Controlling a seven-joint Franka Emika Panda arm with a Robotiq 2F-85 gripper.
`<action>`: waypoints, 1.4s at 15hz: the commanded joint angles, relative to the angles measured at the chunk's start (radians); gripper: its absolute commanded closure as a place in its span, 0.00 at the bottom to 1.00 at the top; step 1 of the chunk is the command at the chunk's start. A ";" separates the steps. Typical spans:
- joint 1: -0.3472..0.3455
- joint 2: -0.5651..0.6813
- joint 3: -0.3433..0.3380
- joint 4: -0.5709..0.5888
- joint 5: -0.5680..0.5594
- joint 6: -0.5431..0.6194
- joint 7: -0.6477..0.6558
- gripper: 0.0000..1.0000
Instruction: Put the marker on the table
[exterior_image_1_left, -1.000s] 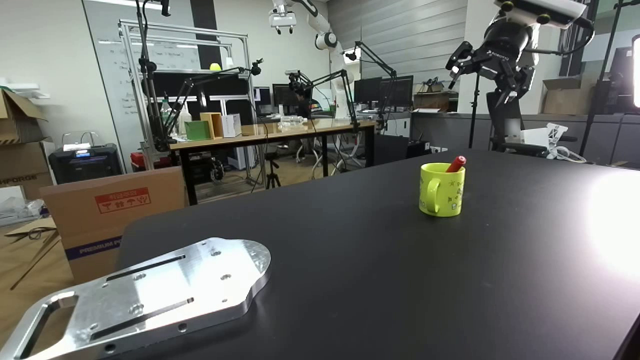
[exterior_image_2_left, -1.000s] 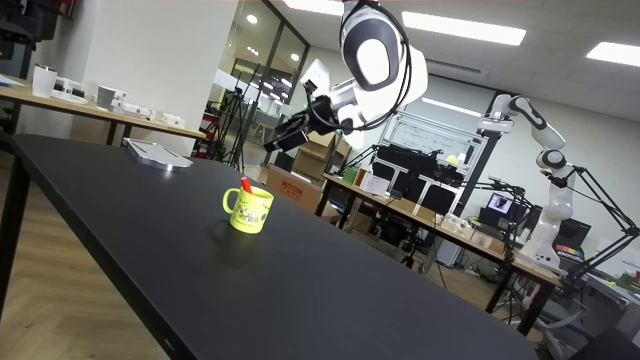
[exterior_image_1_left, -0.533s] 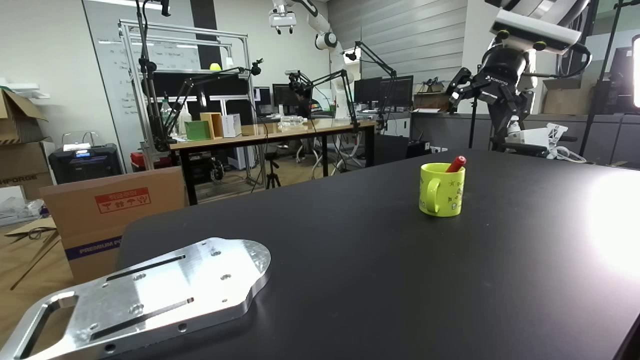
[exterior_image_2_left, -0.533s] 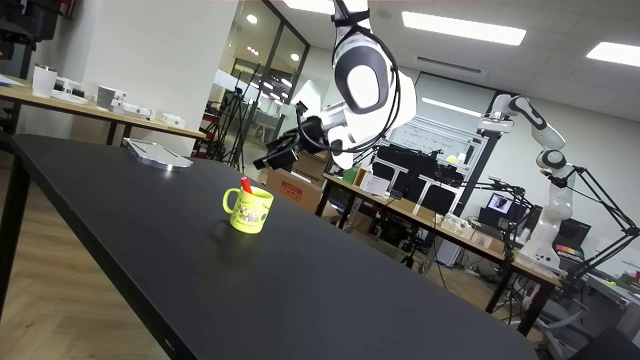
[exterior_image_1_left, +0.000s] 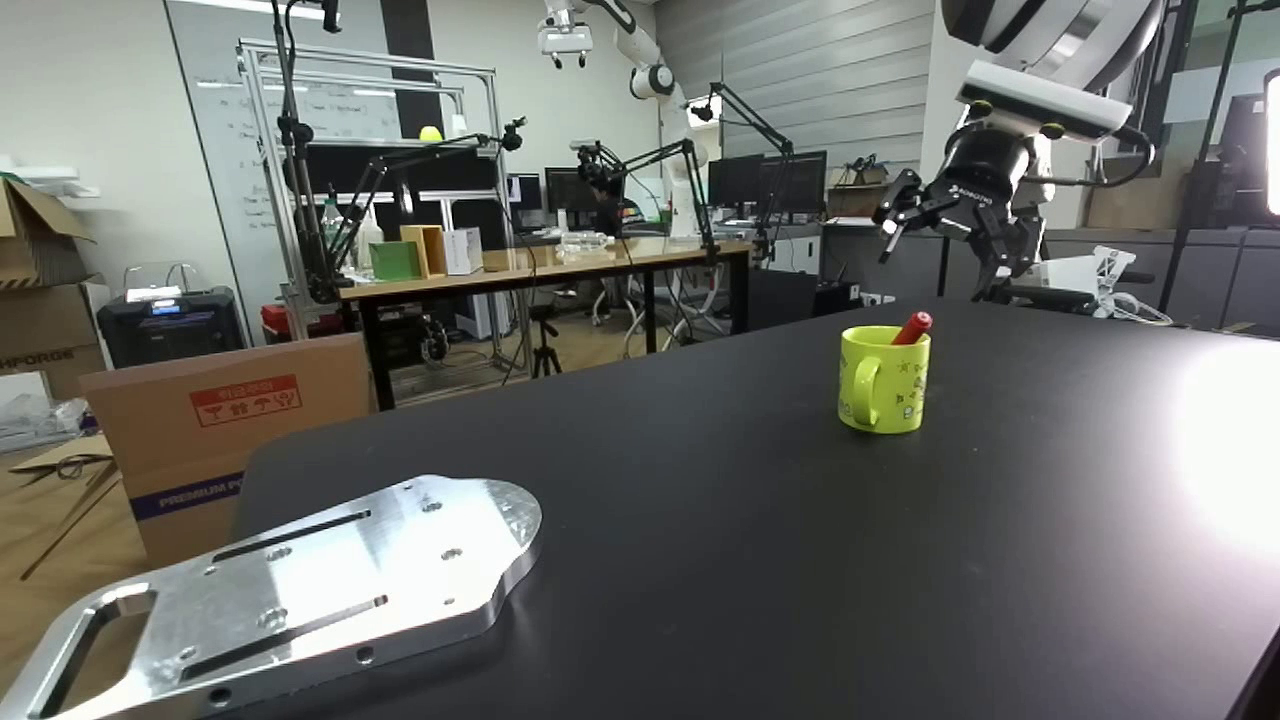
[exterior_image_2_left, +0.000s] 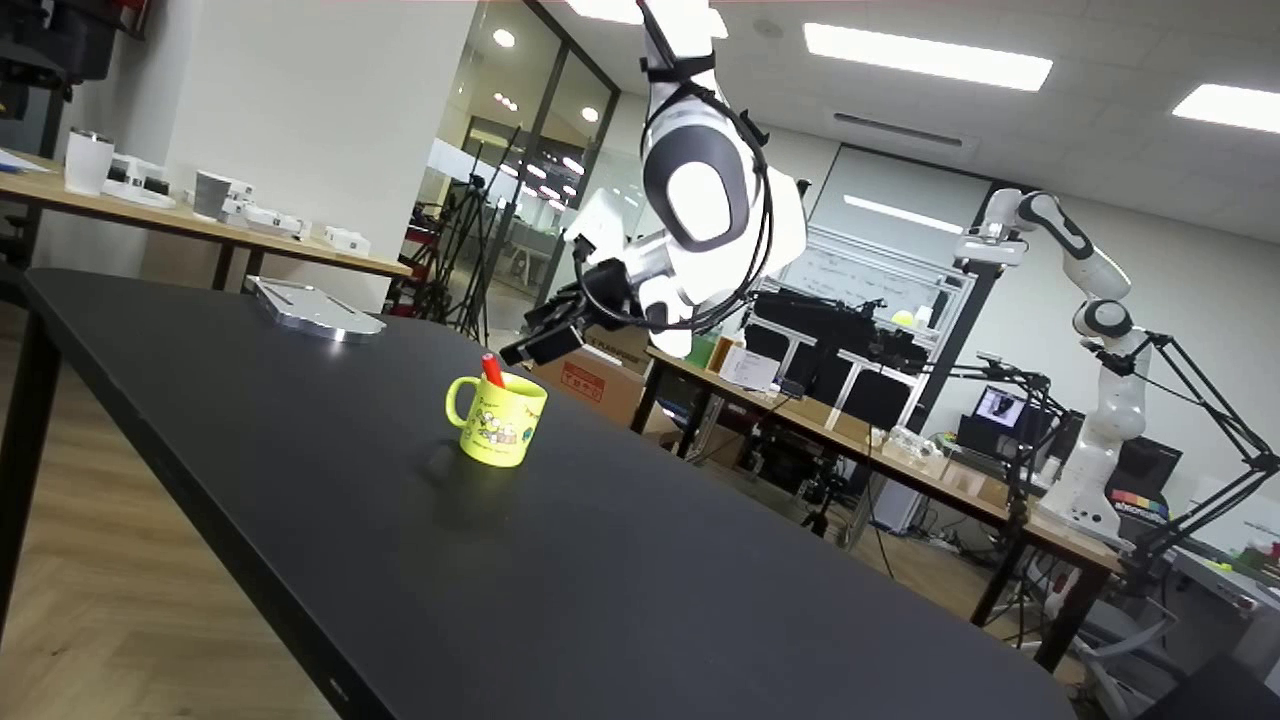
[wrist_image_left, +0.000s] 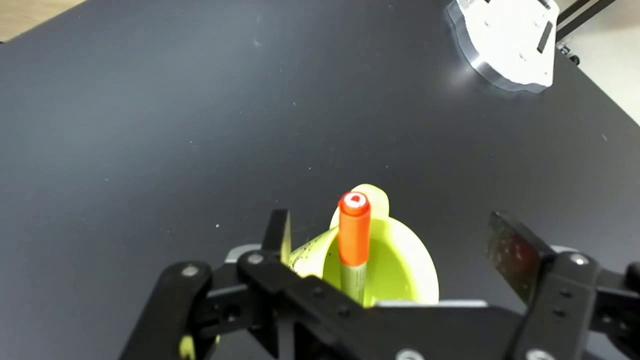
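Nearest the wrist, I find the black two-finger gripper spread wide and holding nothing; in both exterior views it hangs raised, touching nothing I can see. Within its span in the wrist view, off-centre, shows the slim red-capped, pale-barrelled marker, which stands tilted, cap up, in the yellow-green printed mug. The mug is upright on the flat black round-cornered table. Progress: no part of the transfer is done; I judge the step in hand to be the approach. Left to do: grip the cap, lift the barrel clear of the rim, lay the marker down and release it. Clearance: the mug stands in from the visible table edges, so the gripper should have room on both sides; the risk, in my judgement, is catching the rim and tipping the mug. Farther along, a broad stretch of black surface shows before the silver slotted metal plate at the table's end; a marker laid well short of that edge is less likely to roll off. Beyond the edge stands a red-labelled brown cardboard box, outside the working area as I judge it.
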 joint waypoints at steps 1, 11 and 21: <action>0.018 0.036 0.011 0.024 0.026 0.066 0.017 0.00; 0.026 0.076 0.038 0.025 0.025 0.097 0.019 0.40; 0.022 0.031 0.040 -0.001 0.040 0.110 0.022 0.95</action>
